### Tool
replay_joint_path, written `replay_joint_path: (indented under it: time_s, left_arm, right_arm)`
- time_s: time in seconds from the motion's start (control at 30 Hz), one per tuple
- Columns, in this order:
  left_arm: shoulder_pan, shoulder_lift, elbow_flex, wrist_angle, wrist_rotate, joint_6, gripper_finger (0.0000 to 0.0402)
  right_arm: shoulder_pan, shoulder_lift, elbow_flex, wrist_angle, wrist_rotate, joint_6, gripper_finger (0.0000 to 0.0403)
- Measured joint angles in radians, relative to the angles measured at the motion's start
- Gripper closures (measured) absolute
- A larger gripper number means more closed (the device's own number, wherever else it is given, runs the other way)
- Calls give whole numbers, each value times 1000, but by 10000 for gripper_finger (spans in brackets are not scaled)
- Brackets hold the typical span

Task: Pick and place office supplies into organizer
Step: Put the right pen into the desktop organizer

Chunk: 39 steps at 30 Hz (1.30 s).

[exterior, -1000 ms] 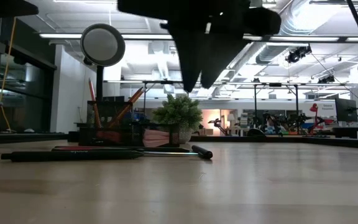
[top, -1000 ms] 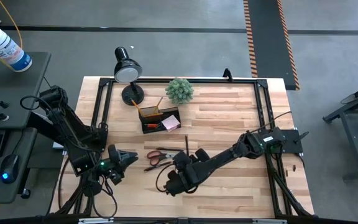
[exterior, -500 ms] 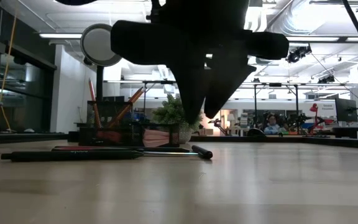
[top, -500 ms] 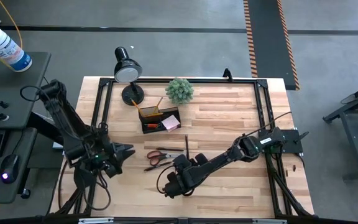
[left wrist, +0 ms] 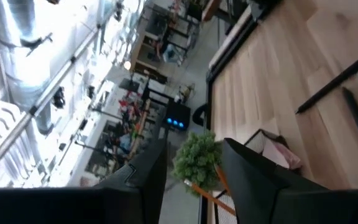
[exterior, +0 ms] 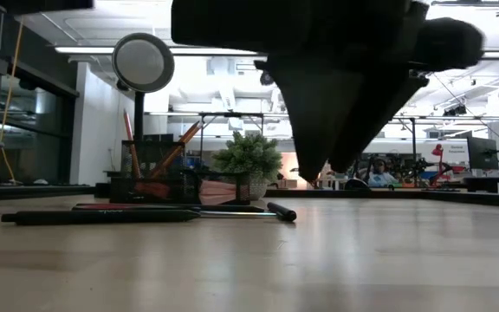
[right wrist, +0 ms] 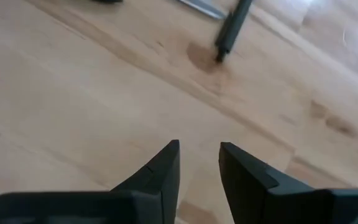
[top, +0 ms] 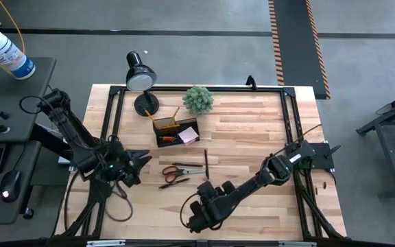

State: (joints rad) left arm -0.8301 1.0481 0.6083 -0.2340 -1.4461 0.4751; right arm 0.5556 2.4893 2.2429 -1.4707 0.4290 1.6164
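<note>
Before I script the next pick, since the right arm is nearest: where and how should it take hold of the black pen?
Grip the black pen near its middle, coming straight down from above. It lies flat on the table, running front to back, so the fingers should close across its thin barrel from either side. The scissors lie close beside it, so stay clear of them.

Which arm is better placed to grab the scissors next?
Right, probably. The left gripper is open, well above the scissors and pointing at them. The right gripper is open and empty and sits closer, near the table's front edge.
</note>
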Motion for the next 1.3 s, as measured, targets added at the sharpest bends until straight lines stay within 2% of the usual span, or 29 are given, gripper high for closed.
replay_joint_path:
  time_s: [0.3, 0.5, 0.63, 0.77, 0.9, 1.07, 1.2, 1.3]
  left_arm:
    - [160, 0, 0, 17, 174, -12, 259]
    - [169, 0, 0, 32, 226, -40, 259]
    - [169, 0, 0, 31, 263, -88, 259]
    - [169, 0, 0, 26, 345, -124, 259]
    - [169, 0, 0, 24, 410, -153, 259]
    - [169, 0, 0, 16, 452, -196, 259]
    - [169, 0, 0, -5, 486, -212, 259]
    - [169, 0, 0, -14, 486, -219, 259]
  right_arm:
    - [35, 15, 1, 156, 6, 54, 350]
    - [101, 49, -1, 101, -110, 160, 374]
    - [137, 45, 1, 86, -107, 200, 387]
    - [146, 45, 28, 82, -126, 227, 399]
    - [148, 41, 116, 104, -54, 185, 402]
    - [138, -12, 89, 67, 54, 127, 402]
    - [117, -19, 110, -105, 77, 106, 402]
    - [107, -105, 33, -99, 136, 45, 402]
